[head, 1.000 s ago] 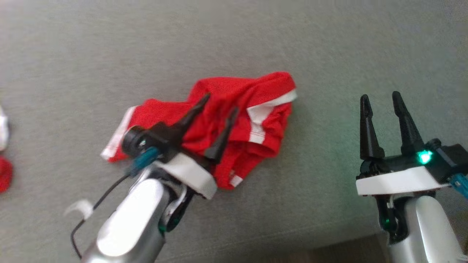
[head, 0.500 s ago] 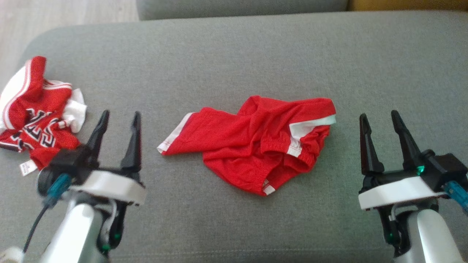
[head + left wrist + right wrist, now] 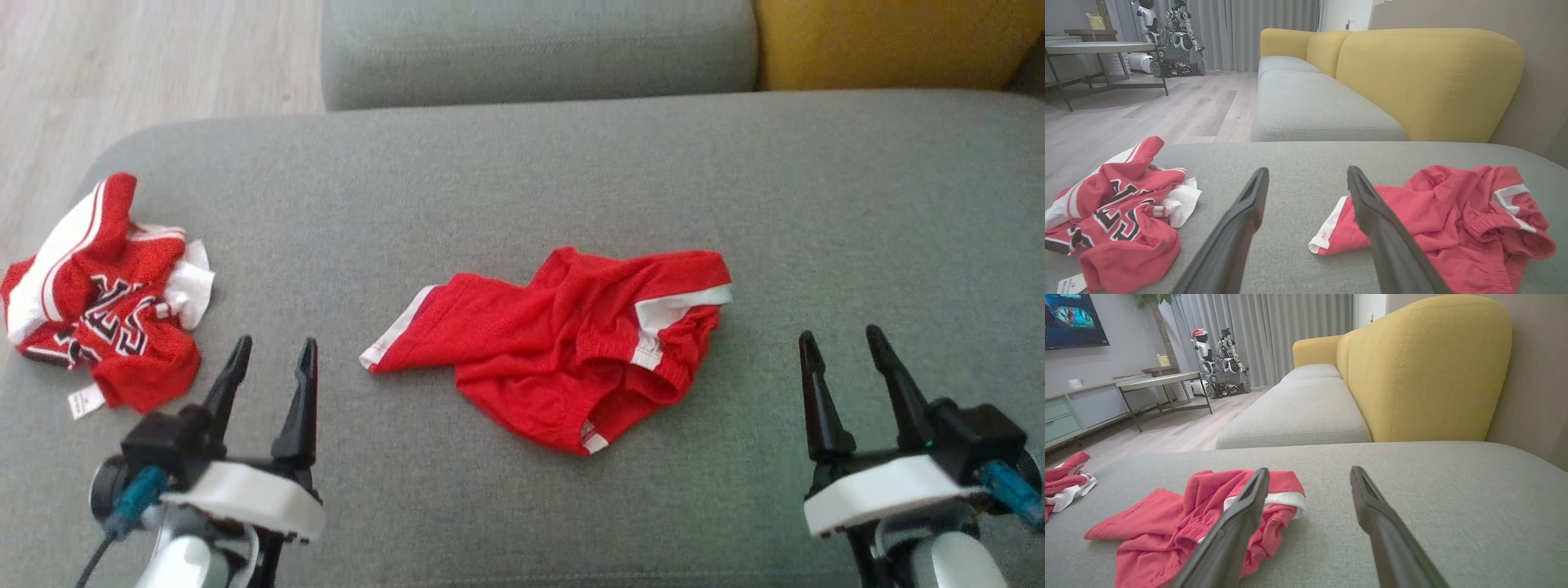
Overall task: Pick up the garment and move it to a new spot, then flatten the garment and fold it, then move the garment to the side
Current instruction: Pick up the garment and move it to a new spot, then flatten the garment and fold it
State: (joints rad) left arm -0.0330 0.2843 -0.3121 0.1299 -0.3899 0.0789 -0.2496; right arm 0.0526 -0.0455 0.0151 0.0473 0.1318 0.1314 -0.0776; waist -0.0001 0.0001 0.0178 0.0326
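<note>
Red shorts (image 3: 563, 351) lie crumpled at the middle of the cushion (image 3: 522, 163), so with left gripper (image 3: 276, 343) and right gripper (image 3: 840, 332) both open and empty, I should pinch opposite ends and stretch gently.

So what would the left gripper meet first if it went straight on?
Likely bare grey cushion: the left gripper points into the gap between the crumpled jersey and the red shorts. Depth is unclear; the shorts' hem is close.
</note>
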